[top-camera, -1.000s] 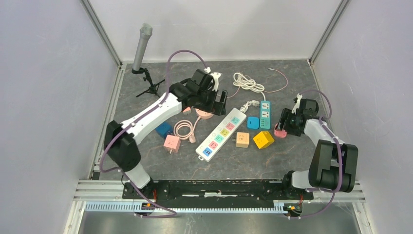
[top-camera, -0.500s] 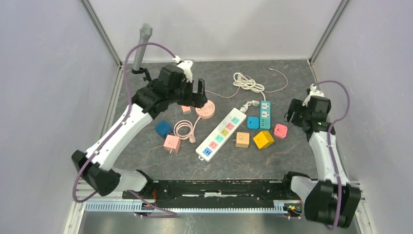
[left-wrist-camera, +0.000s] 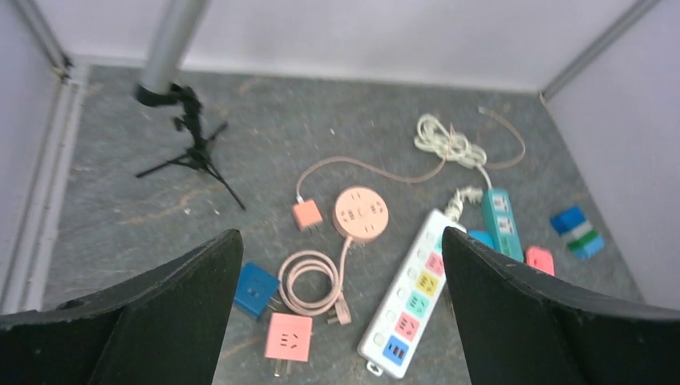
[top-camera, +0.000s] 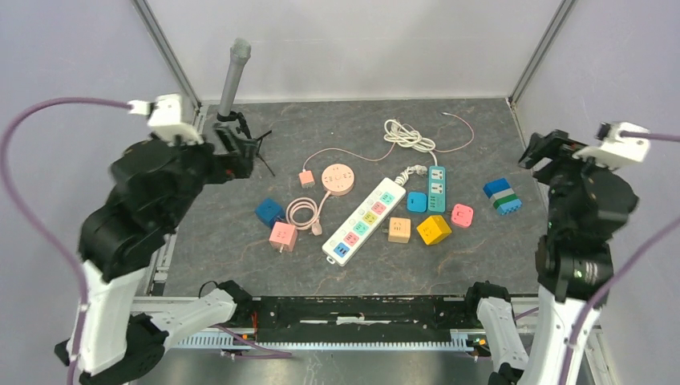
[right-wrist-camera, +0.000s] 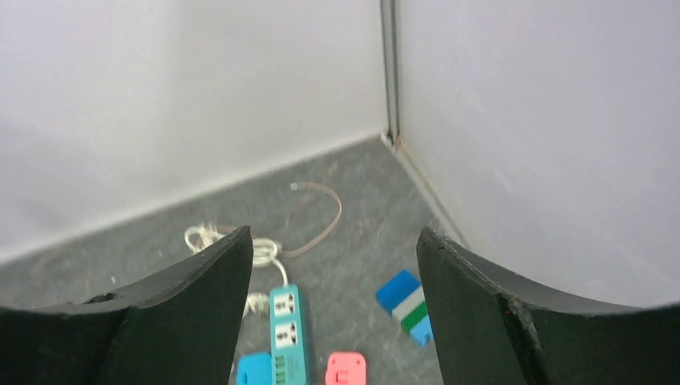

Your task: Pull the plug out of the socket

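Note:
The small salmon plug (top-camera: 306,178) lies on the mat just left of the round pink socket (top-camera: 338,178), apart from it, with its thin cable running off to the far side. Both show in the left wrist view, the plug (left-wrist-camera: 306,215) and the socket (left-wrist-camera: 362,213). My left gripper (top-camera: 239,149) is open and empty, raised high at the far left near the tripod; in its own view (left-wrist-camera: 341,237) the jaws stand wide apart. My right gripper (top-camera: 542,149) is open and empty, raised at the far right, and shows wide in its own view (right-wrist-camera: 334,233).
A white power strip (top-camera: 365,221), a teal strip (top-camera: 436,188), blue, orange, yellow and pink cube adapters lie mid-table, and a blue-white-green block (top-camera: 502,196) lies near the table's right edge. A blue adapter (top-camera: 269,212), pink adapter (top-camera: 283,235), coiled pink cable (top-camera: 303,212), white cord (top-camera: 405,135) and microphone tripod (top-camera: 232,80) are also there.
Both arms have lifted and drawn back from the middle, the left toward the far left, the right toward the far right. The blue-white-green block has come into view.

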You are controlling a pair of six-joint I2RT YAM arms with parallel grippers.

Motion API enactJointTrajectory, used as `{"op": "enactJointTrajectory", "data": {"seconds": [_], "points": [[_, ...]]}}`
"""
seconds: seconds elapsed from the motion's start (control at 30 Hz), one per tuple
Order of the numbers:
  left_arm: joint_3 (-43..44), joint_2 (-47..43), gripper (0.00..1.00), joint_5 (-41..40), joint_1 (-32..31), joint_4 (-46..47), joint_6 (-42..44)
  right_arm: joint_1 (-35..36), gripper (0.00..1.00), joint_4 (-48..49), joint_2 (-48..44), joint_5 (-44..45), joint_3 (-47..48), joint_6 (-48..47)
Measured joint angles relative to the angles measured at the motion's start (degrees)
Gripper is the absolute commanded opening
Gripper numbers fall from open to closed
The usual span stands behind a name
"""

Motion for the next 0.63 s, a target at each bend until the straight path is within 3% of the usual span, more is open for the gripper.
{"op": "enactJointTrajectory", "data": {"seconds": [0.13, 0.37, 0.63], "points": [[5.99, -2.89, 1.00, -4.83, 0.00, -3.30, 0.02, 0.00, 0.83, -1.53, -1.81, 2.21, 8.74, -0.24], [18.78, -2.99, 1.00, -5.11, 0.00, -5.40, 0.50, 0.00, 0.84, -3.10, -1.77, 3.58, 16.98, -1.42], [18.49, -3.13, 1.00, -4.76, 0.00, -7.04, 0.61, 0.00, 0.85, -5.49, -1.75, 3.45, 18.01, -1.40]]}}
